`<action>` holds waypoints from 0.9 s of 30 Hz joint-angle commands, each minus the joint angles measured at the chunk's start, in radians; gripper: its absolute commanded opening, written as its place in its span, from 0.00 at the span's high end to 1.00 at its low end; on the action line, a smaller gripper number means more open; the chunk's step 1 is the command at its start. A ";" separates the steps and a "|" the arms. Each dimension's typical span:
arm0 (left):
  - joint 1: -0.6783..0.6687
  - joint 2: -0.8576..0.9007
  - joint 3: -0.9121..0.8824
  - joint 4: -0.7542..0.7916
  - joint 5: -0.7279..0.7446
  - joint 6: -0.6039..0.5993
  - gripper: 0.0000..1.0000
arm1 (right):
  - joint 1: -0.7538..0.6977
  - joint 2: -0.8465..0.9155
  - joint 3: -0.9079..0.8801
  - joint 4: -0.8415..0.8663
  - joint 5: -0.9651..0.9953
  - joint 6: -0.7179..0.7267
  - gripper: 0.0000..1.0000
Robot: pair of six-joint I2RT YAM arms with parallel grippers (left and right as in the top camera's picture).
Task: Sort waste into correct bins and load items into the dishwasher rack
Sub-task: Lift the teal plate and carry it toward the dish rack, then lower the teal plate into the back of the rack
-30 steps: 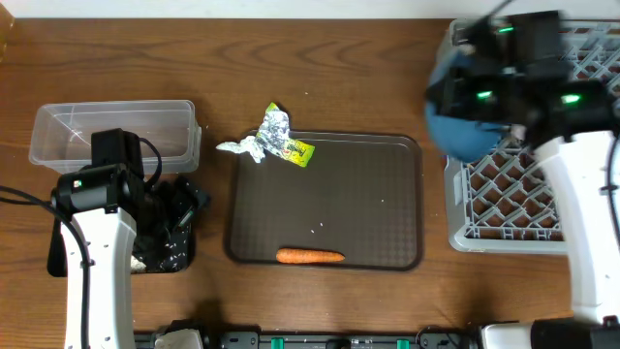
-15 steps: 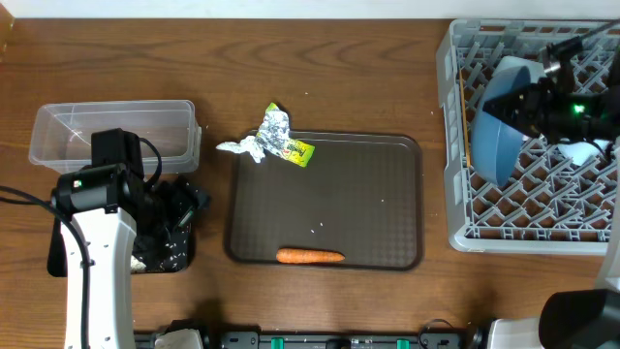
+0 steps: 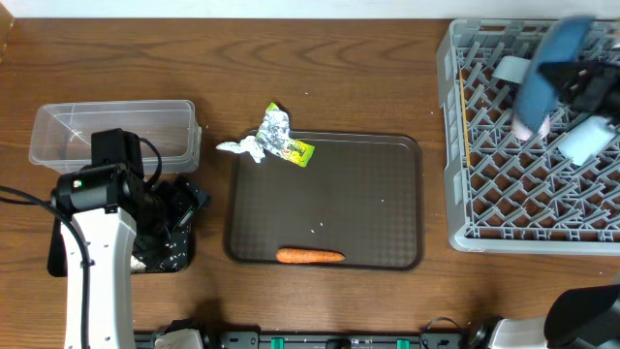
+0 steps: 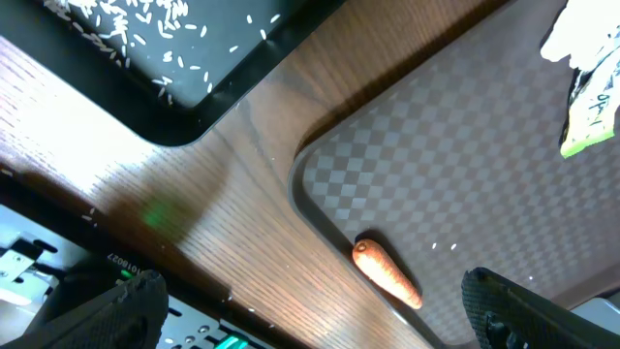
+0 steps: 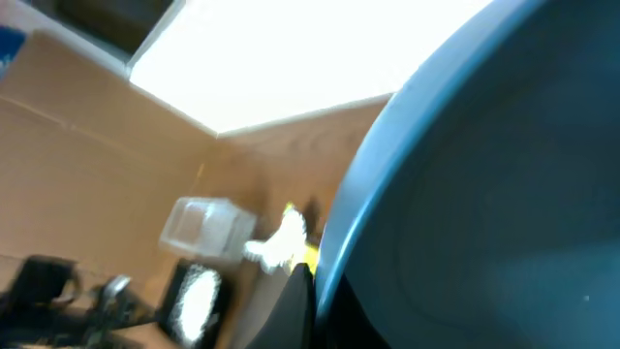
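Over the dishwasher rack the right gripper grips the tilted large dark-blue bowl, not yet seated, while carrot and crumpled foil wait unsorted at the brown tray and the left gripper hangs wide open, empty, by the black tray of rice.

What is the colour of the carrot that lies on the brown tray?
The carrot is orange, clearest in the left wrist view.

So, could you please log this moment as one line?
left gripper: open, by black tray | right gripper: shut on bowl over rack | carrot: on brown tray | foil: at its top edge
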 commanded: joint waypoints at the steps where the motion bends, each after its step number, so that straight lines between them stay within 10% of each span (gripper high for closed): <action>1: 0.005 -0.001 0.011 -0.003 -0.010 0.006 0.00 | -0.039 0.002 0.009 0.167 -0.002 0.191 0.99; 8: 0.005 -0.001 0.011 -0.003 -0.010 0.006 0.00 | -0.035 0.042 0.009 0.411 0.229 0.317 0.99; 27: 0.005 -0.001 0.011 -0.003 -0.010 0.006 0.00 | -0.014 0.422 0.009 1.276 0.036 0.610 0.99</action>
